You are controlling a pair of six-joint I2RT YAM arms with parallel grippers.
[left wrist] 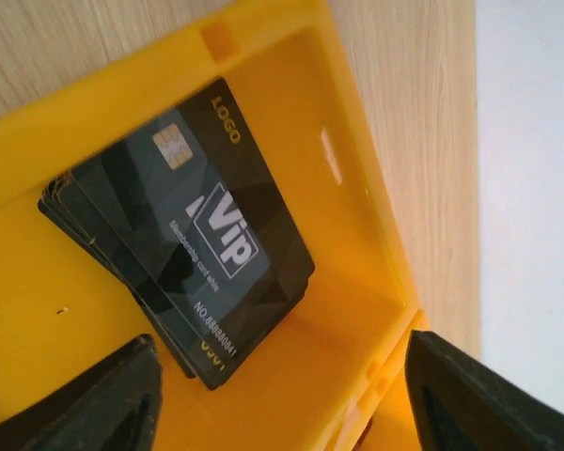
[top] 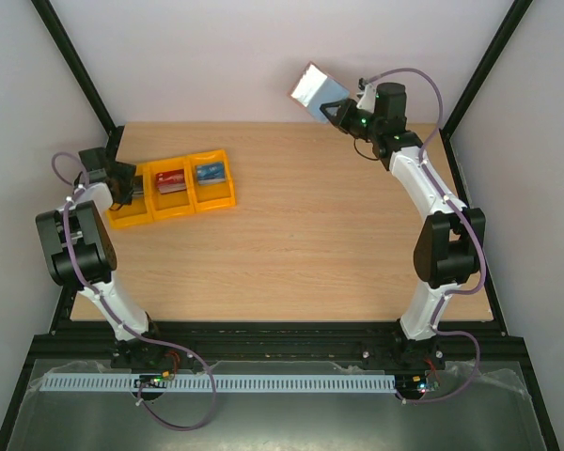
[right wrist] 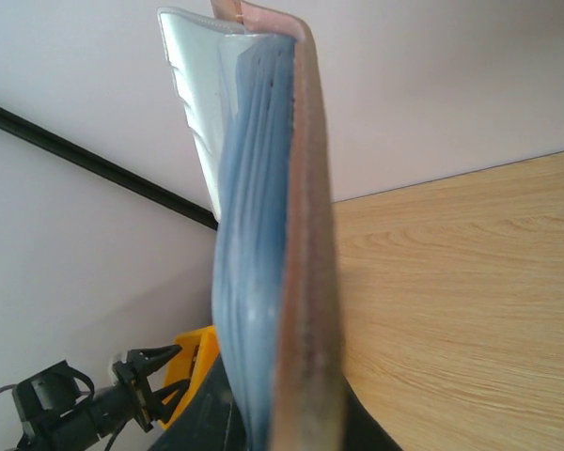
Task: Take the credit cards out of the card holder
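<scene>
Where one yellow tray (left wrist: 357, 188) holds several stacked dark credit cards (left wrist: 216, 254), the left gripper (left wrist: 277, 381) stands spread. One card holder (top: 315, 89) is pinched by the right gripper (top: 336, 108).

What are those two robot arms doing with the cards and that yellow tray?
They are emptying a card holder. The right gripper holds it up in the air at the far side of the table. The left gripper is open over the yellow tray, right above a stack of dark cards lying in its end compartment. A red card lies in the middle compartment and a blue card in the other end. Whether any cards are left in the holder cannot be seen.
</scene>
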